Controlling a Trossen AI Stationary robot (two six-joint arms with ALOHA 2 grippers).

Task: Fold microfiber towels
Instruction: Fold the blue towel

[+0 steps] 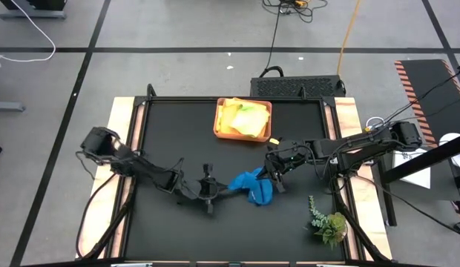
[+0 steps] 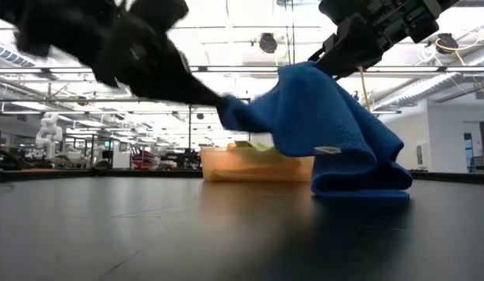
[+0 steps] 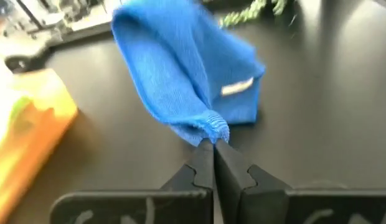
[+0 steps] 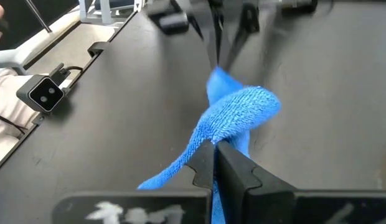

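A: High view: where is the blue towel [image 1: 254, 185]?
B: Near the middle of the table [image 1: 178, 133], bunched, partly lifted between both arms.
A: Left gripper [image 3: 213, 144]?
B: Fingers pressed together, pinching one corner of the towel.
A: And the right gripper [image 4: 215, 148]?
B: Also clamped on it, at the opposite, higher edge. In the low view the cloth hangs down, its lower fold resting on the table.
A: Other towels?
B: Yellow and lime ones sit in the tray [image 1: 219, 127] at the far side. A sprig [image 1: 326, 221] lies near the right front corner.
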